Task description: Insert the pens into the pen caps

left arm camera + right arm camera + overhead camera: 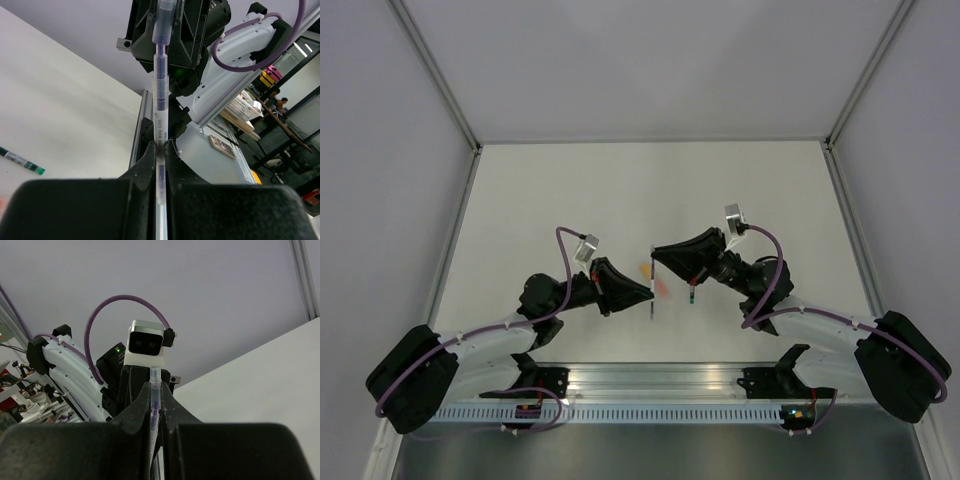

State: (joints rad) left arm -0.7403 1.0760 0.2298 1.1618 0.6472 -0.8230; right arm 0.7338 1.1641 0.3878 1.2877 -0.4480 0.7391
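Top view: both pincer tips meet mid-counter. The silver-grey pen (651, 305) is only a hairline betw. them, and its far end is lost against the right pincer (656, 256). The pink-orange marker (660, 285) lies on the counter (620, 190) as a blurry smear, part-covered by the silver-grey pen. The green pen (691, 293) lies just right of the tips, apart from both. In the left wrist view it's cut off by the frame edge.

Left pincer: clamped tight on the silver-grey pen's barrel. The pen's rear end sticks out past the fingers.

Right pincer: nearly closed, nipping the grey cap (165, 22) at the pen's far end, w/ the cap's top cut by the frame. Can't tell how far the pen tip sits inside it. In the right wrist view only a thin translucent tube shows betw. the fingers, lower part hidden, w/ the left wrist camera (146, 342) facing it just behind.

Arms: both elbows bent, forearms angled inward, pincers nose to nose. The left tip is nearer the bases, the right farther out.
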